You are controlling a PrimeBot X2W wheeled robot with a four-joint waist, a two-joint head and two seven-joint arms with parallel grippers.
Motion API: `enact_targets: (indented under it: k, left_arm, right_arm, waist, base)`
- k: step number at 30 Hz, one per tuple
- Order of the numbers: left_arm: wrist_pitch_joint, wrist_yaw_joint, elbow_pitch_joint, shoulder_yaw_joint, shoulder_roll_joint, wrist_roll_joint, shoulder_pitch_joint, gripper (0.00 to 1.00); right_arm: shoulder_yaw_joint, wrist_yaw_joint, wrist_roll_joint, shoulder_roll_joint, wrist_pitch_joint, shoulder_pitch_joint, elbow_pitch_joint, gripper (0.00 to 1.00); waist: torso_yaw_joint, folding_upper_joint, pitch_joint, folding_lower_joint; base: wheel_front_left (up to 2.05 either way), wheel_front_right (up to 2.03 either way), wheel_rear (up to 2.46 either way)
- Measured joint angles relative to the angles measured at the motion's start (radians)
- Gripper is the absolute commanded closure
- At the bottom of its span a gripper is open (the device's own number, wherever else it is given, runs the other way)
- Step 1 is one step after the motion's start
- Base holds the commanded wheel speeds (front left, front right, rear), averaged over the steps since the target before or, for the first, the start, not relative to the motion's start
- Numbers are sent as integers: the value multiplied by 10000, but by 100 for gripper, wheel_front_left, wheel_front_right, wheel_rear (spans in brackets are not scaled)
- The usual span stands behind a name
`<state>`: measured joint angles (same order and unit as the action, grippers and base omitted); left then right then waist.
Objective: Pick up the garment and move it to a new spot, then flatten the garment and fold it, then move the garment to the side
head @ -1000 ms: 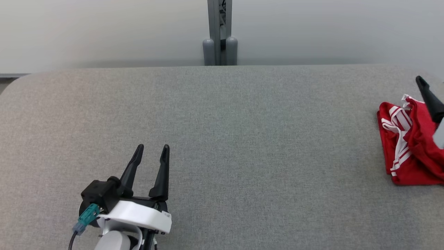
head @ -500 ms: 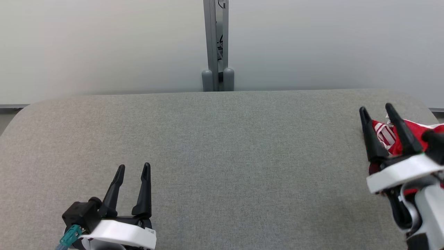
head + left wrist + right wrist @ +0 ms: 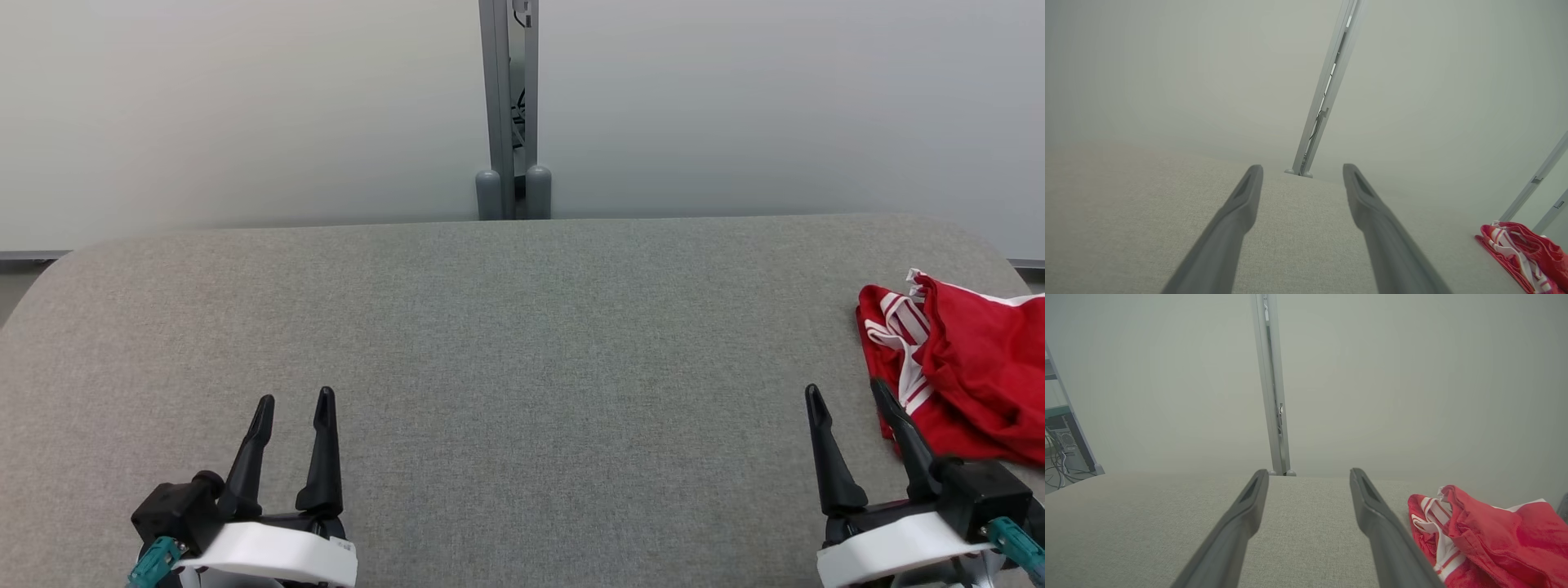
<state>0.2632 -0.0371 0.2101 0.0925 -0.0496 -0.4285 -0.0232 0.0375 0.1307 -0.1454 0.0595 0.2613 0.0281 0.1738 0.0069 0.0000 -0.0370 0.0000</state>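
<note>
1. At the right edge of the tabletop: one garment, red with white stripes, loosely folded in a layered stack. Its right side runs out of the head view.
2. Near right: right claw, two dark fingers spread apart, released, gripping nothing. The garment lies just right of its right-hand finger; I cannot tell whether they touch.
3. Near left: left claw, two dark fingers parted, released, gripping nothing. It sits over grey tabletop cloth, well apart from the garment.
4. Far side, centre: one grey upright post against a pale wall, with two rounded grey caps at its foot.
5. Left wrist view: two slanted frame bars stand beyond the garment, far right.
</note>
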Motion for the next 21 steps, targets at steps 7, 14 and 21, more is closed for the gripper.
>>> enact_targets:
  k: [7,14,21]
  left_arm:
    - [0,347,-36,15,4,173,122,0]
    - [0,516,-25,100,6,514,136,0]
    - [0,842,82,311,12,1202,173,0]
  right_arm:
    - [12,0,104,-75,0,-125,81,0]
    - [48,0,54,-111,0,-59,136,0]
    - [38,0,54,-111,0,-1,90,0]
  waist:
    - [20,0,39,0]
    - [43,0,79,0]
    - [57,0,104,0]
  base:
    - [0,0,0]
    - [0,0,0]
    - [0,0,0]
